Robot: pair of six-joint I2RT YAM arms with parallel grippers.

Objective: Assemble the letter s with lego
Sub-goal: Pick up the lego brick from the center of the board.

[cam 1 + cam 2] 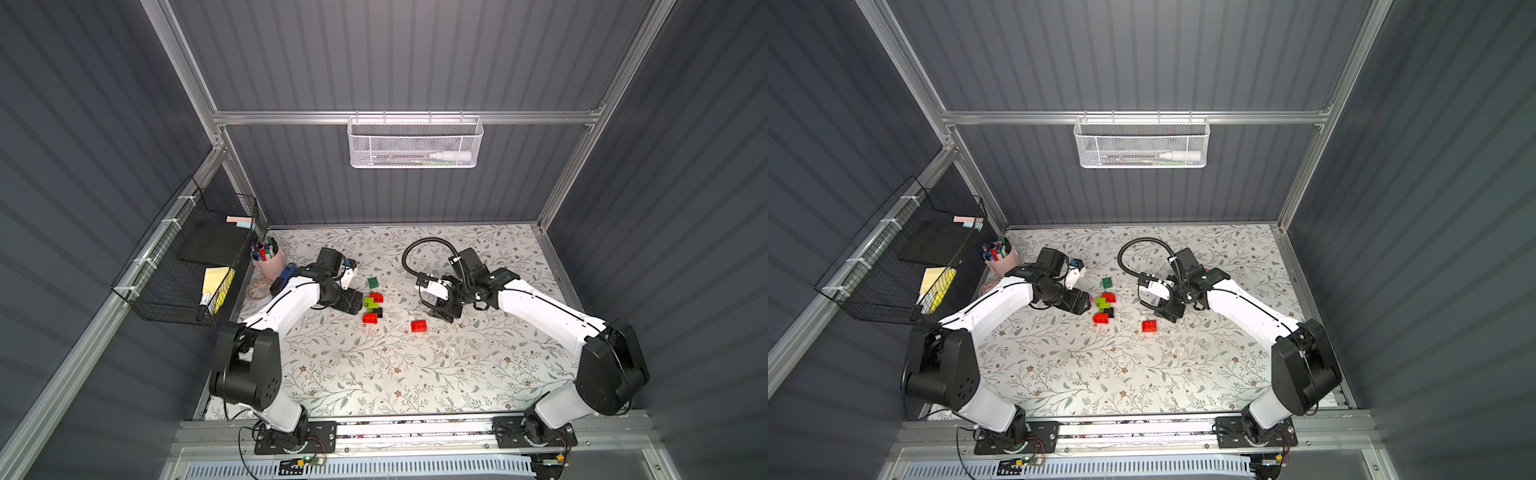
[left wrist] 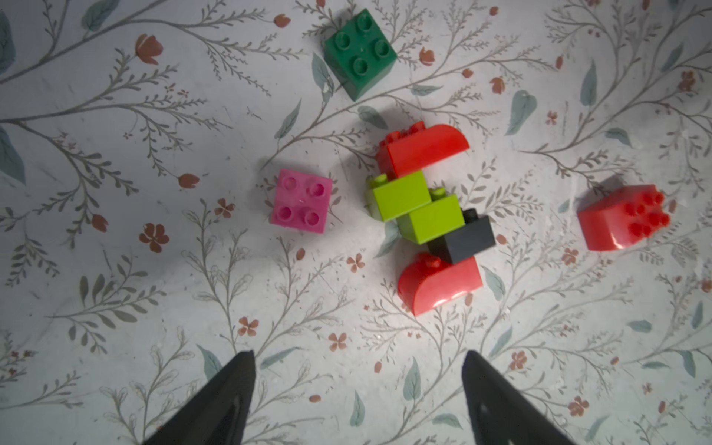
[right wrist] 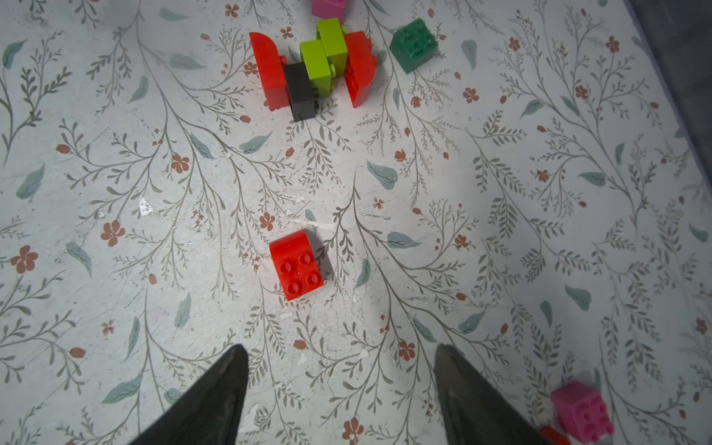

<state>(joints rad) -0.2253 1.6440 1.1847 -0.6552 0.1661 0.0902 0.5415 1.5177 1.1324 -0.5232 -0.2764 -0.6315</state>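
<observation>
Five-brick lego cluster [image 2: 427, 215] lies mid counter [image 2: 115, 269], w/ loose red brick [image 3: 296, 266] nearby. Prob. light, rigid, slick plastic: pinch flat side walls, not curved top. Jaws of left gripper [image 2: 357, 356] & right gripper [image 3: 340, 348] spread, empty.

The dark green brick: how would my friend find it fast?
On the flowery table, find the clump of joined bricks near the middle. Just behind it, toward the back wall, sits the dark green brick, alone. No other brick is dark green.

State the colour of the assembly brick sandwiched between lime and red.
Black brick; clearest in the left wrist view.
</observation>
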